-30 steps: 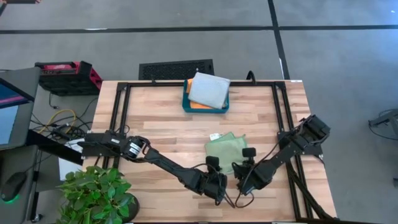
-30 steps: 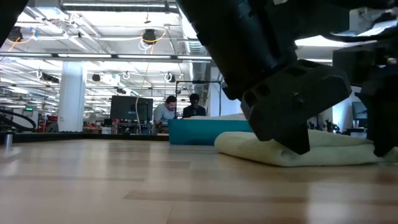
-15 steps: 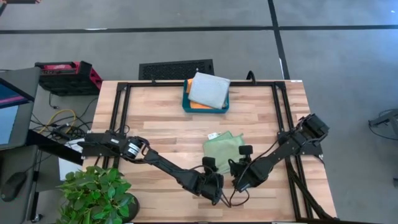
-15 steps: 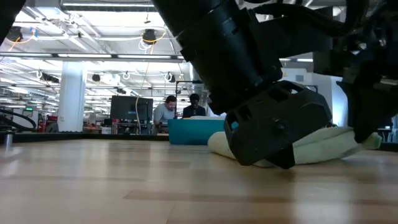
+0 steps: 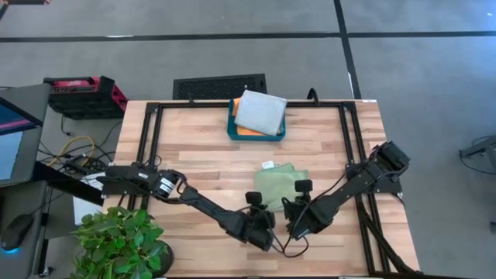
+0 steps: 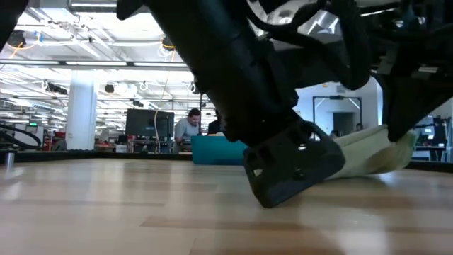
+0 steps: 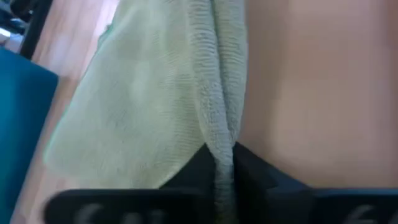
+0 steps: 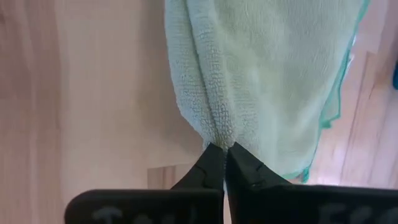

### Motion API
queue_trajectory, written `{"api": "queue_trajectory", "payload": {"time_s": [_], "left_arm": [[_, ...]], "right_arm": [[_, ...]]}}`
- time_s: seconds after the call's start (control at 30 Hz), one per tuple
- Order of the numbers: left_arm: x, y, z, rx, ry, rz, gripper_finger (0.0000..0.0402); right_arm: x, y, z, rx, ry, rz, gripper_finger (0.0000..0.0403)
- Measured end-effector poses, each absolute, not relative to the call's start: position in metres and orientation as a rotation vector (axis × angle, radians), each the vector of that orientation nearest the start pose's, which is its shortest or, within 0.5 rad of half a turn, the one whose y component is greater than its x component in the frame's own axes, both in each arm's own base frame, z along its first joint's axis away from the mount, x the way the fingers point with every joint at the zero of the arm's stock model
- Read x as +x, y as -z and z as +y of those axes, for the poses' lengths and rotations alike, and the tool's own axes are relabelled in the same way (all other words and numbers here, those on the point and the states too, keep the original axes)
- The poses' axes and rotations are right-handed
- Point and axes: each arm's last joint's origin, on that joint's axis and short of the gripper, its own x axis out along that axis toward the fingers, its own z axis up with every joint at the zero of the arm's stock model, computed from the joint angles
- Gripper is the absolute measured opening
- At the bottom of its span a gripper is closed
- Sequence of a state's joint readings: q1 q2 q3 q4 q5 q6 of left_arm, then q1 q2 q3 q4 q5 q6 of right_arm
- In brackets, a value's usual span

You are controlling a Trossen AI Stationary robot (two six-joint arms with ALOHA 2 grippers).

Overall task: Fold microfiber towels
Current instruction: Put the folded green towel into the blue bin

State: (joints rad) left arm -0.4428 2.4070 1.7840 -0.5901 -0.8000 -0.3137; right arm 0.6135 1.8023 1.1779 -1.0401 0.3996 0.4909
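Green towel lies on the tabletop, right of centre toward the near edge, already doubled over. Left claw pinches its near left corner; wrist view shows folded layers clamped between the fingers. Right claw is closed on the near right corner, fingertips squeezing the thick fold. Low view: the towel's near edge is raised off the wood, drooping between both claws. At the far edge, a teal tray holds a grey towel on top of an orange towel.
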Motion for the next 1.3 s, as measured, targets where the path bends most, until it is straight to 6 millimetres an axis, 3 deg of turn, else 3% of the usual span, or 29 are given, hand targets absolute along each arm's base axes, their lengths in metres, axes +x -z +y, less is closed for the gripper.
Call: {"api": "queue_trajectory", "payload": {"time_s": [0.07, 0.27, 0.43, 0.6, 0.83, 0.97, 1.1, 1.3], "left_arm": [[0.443, -0.105, -0.186, 0.435, -0.469, 0.922, 0.0012], [0.441, -0.121, -0.183, 0.51, -0.485, 1.001, 0.0005], [0.437, -0.158, -0.167, 0.481, -0.514, 1.063, 0.0004], [0.424, -0.206, -0.143, 0.459, -0.584, 1.091, 0.0004], [0.404, -0.267, -0.105, 0.455, -0.661, 1.062, 0.0004], [0.394, -0.294, -0.077, 0.44, -0.697, 1.068, 0.0004], [0.388, -0.31, -0.044, 0.345, -0.707, 1.111, 0.0004], [0.387, -0.308, 0.007, 0.298, -0.661, 1.258, 0.0004]], "right_arm": [[0.258, -0.173, 0.165, -0.414, 0.188, 1.42, 0.0014], [0.268, -0.189, 0.157, -0.455, 0.215, 1.423, 0.0018], [0.28, -0.216, 0.142, -0.516, 0.219, 1.393, 0.0014], [0.277, -0.249, 0.119, -0.543, 0.221, 1.306, 0.0015], [0.27, -0.299, 0.074, -0.523, 0.2, 1.136, 0.001], [0.272, -0.318, 0.043, -0.515, 0.205, 1.051, 0.0011], [0.28, -0.32, 0.006, -0.457, 0.22, 1.038, 0.001], [0.297, -0.31, -0.044, -0.411, 0.169, 1.04, 0.0012]]}}
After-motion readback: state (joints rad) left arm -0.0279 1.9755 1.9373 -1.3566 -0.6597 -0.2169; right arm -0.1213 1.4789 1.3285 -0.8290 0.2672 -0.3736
